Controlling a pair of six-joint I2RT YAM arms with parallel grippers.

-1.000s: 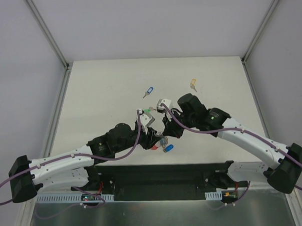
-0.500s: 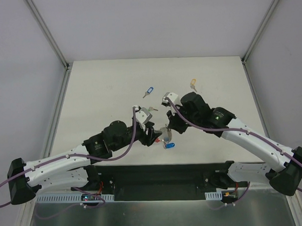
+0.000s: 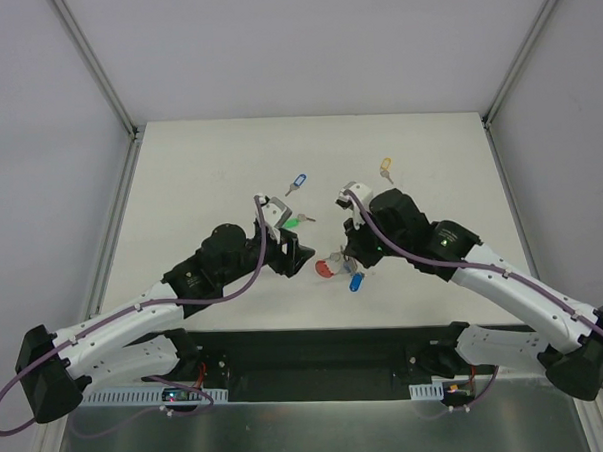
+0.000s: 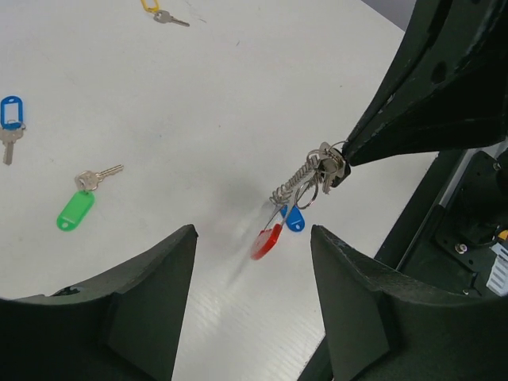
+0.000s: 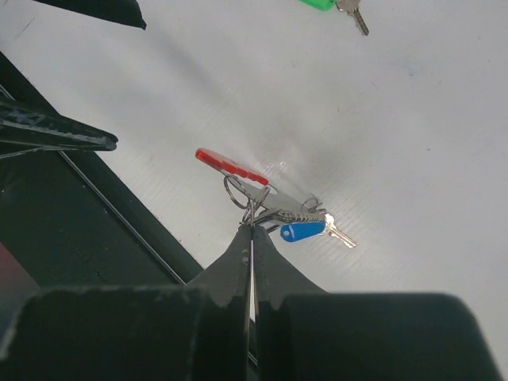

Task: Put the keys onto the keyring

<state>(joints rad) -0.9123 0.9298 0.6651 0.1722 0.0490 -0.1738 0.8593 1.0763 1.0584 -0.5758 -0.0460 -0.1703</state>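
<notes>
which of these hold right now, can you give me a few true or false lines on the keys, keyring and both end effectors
1. The right end effector is shut on the keyring. True.
2. The left end effector grips the green-tagged key. False: it is open and empty, and that key lies on the table.
3. A blue-tagged key hangs at the keyring. True.
4. The yellow-tagged key is on the keyring. False: it lies alone on the table.

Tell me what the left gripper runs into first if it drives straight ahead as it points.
Most likely the keyring, whose red end dangles from the shut right gripper just ahead of the left gripper. Depth is unclear, so it might slip past and meet the table.
</notes>
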